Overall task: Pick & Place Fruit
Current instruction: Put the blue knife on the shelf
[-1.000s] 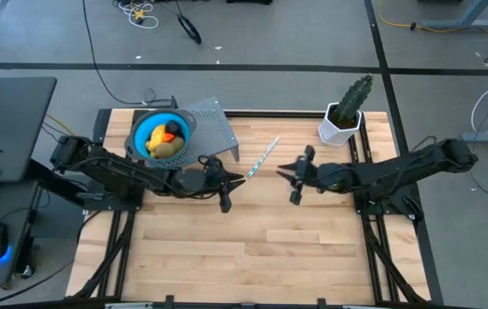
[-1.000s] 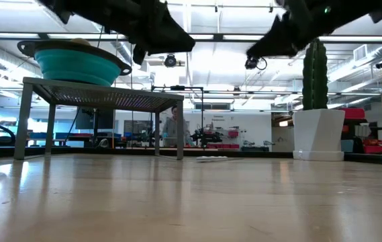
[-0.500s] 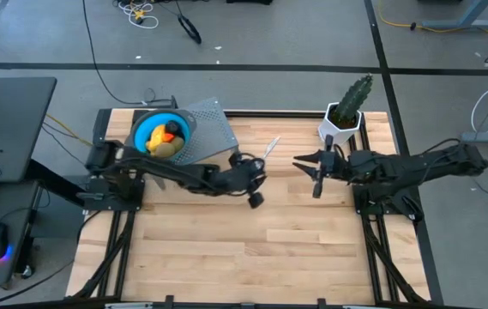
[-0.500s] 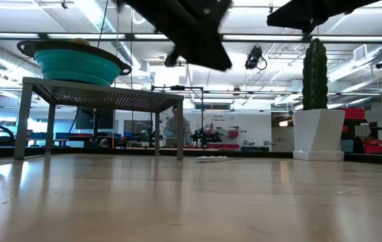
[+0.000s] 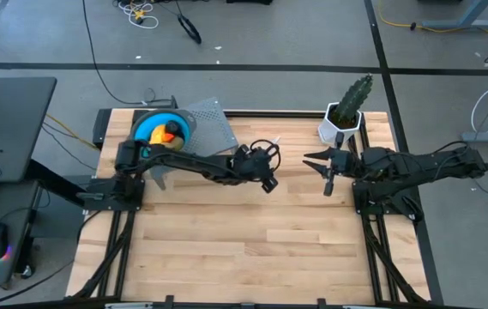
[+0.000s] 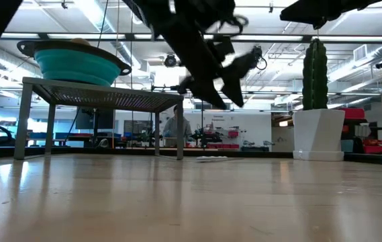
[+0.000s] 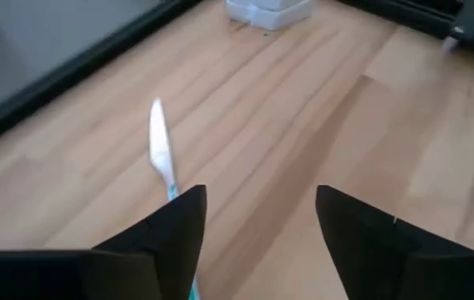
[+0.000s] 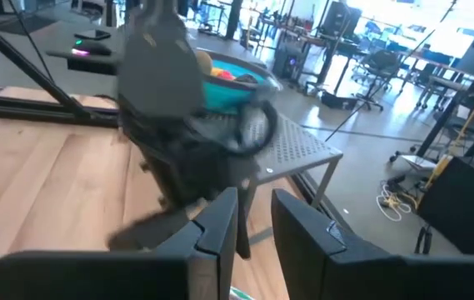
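Left gripper (image 5: 269, 163) advanced over stick (image 7: 162, 156), fingers apart, right gripper (image 5: 322, 165) apart, fruit (image 5: 165, 134) in one bowl (image 5: 145, 128)

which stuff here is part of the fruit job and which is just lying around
Job:
fruit in the blue bowl
left gripper, open, above the striped stick
right gripper, near the plant

Lying about:
striped stick
cactus plant
metal stand

Left gripper (image 7: 259, 221) fingers spread above wooden table (image 7: 320, 125); pale striped stick (image 7: 163, 157) beside one finger.
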Tool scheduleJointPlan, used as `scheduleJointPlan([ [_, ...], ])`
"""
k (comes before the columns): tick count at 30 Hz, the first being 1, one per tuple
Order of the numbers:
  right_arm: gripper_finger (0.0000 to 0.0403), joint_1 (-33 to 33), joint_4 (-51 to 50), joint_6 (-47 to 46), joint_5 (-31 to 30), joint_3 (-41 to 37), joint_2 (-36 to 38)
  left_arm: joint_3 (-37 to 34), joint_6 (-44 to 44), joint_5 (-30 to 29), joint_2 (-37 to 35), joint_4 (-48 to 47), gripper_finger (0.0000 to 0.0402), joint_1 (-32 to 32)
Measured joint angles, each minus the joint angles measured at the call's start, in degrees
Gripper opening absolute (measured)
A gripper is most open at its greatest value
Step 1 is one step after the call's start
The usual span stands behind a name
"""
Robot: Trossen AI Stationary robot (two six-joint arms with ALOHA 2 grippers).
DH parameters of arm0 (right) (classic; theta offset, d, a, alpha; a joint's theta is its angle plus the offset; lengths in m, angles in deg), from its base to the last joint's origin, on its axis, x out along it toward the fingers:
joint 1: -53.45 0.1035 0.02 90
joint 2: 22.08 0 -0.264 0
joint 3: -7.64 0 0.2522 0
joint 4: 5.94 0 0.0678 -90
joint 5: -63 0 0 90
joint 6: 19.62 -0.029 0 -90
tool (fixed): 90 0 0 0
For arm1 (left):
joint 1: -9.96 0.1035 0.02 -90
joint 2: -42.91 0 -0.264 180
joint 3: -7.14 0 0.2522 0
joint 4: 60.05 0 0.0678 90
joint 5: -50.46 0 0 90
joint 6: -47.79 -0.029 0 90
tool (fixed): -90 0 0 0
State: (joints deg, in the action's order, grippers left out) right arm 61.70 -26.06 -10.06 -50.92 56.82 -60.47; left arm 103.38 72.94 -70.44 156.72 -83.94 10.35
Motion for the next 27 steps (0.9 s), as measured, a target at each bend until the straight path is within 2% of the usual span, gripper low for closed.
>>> scheduleJointPlan([
  [7,0.0085,0.0,-0.4,0.4,0.0,0.0,0.4,0.1,2.7,1.8,4.4,0.5,0.0232,3.1],
  [16,0.0085,0.0,-1.6,0.4,0.0,0.0,0.2,-0.2,3.1,2.2,5.6,0.3,0.0205,4.1],
  [20,0.0085,0.0,-1.5,0.4,0.0,0.0,0.2,-0.1,3.5,-0.4,6.5,0.7,0.0199,3.7],
  [27,0.0085,0.0,-1.4,0.4,0.0,0.0,0.2,-0.2,5.4,-1.5,9.4,1.8,0.0197,3.6],
])
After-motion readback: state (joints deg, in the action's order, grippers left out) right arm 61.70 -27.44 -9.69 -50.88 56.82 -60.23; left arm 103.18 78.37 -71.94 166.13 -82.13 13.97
